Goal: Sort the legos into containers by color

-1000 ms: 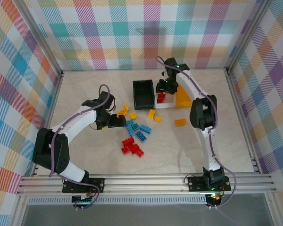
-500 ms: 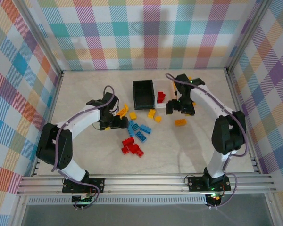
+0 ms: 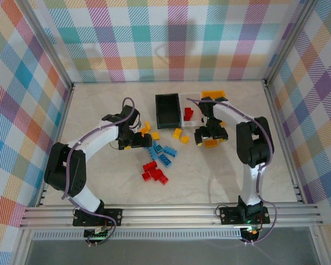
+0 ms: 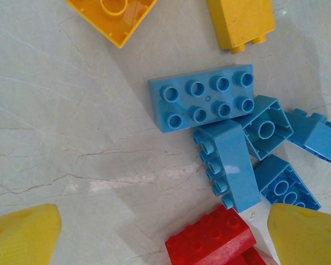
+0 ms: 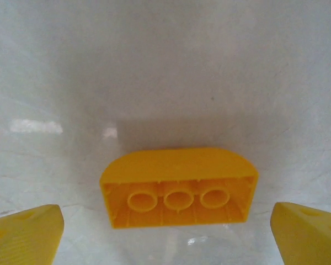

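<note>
My right gripper [image 3: 211, 138] stands open over a yellow-orange lego [image 3: 211, 143]. In the right wrist view that lego [image 5: 179, 187] lies on its side, hollow underside showing, between my spread fingertips [image 5: 27, 232], untouched. My left gripper [image 3: 139, 144] is open and empty beside a cluster of blue legos [image 3: 161, 152]. In the left wrist view a blue eight-stud brick [image 4: 204, 105] and a red brick [image 4: 212, 240] lie ahead. The black bin [image 3: 168, 110], the white bin [image 3: 197, 122] holding a red lego [image 3: 188, 114], and the orange bin [image 3: 213, 94] stand at the back.
Red legos [image 3: 154, 172] lie in a clump in front of the blue ones. Several yellow legos [image 3: 177, 133] are scattered between the black bin and the blue cluster. Checked walls close in the table on three sides.
My right gripper has opened, left the white bin where the red lego now lies, and come down over the yellow-orange lego. My left gripper has edged right toward the blue legos.
</note>
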